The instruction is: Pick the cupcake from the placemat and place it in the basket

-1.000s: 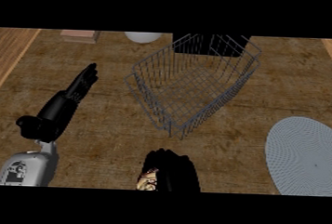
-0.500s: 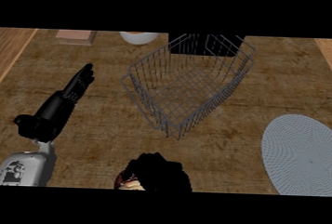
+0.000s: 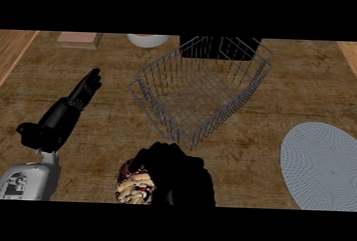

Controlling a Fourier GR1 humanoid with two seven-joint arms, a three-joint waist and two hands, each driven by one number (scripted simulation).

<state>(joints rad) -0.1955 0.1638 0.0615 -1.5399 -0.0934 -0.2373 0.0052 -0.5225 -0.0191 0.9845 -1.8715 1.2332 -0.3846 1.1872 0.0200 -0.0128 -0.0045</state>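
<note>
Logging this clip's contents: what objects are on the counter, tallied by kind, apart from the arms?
Wire basket: 1
Grey placemat: 1
Cupcake, held in the right robot hand: 1
White bowl-like item at the far edge: 1
Pinkish block at the far edge: 1
Total: 5

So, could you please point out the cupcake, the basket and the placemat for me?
cupcake (image 3: 135, 183), head view, on its exposed side left of the right hand.
basket (image 3: 161, 119), head view, on its near left wire wall.
placemat (image 3: 324, 170), head view, on its bare middle.

Basket (image 3: 201, 96) stands left of placemat (image 3: 324, 165), behind cupcake (image 3: 135, 183)
</note>
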